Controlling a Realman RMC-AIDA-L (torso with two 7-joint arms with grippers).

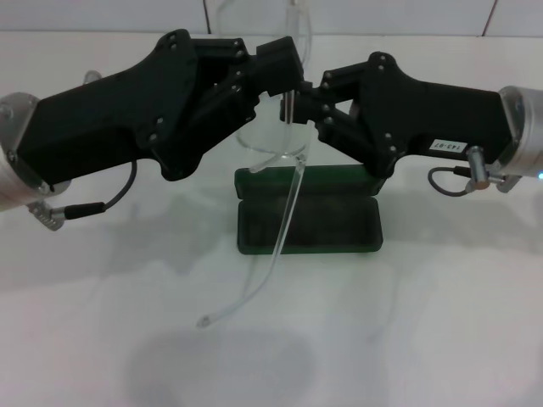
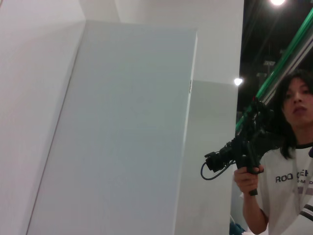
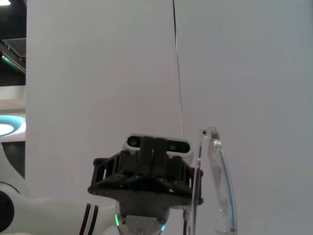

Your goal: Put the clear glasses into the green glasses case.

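The clear glasses (image 1: 273, 146) hang in the air above the green glasses case (image 1: 310, 225), which lies open on the white table. One temple arm (image 1: 254, 280) droops toward the table in front of the case, and the other is folded down across the lenses. My right gripper (image 1: 316, 106) is shut on the frame from the right. The left gripper (image 1: 284, 75) comes in from the left and is shut beside the glasses, not touching them. The right wrist view shows the glasses (image 3: 218, 186) upright beside the left arm's wrist camera (image 3: 157, 145).
The white table (image 1: 441, 339) spreads all around the case, with a white wall behind it. In the left wrist view a person (image 2: 286, 171) stands off to the side holding a camera rig.
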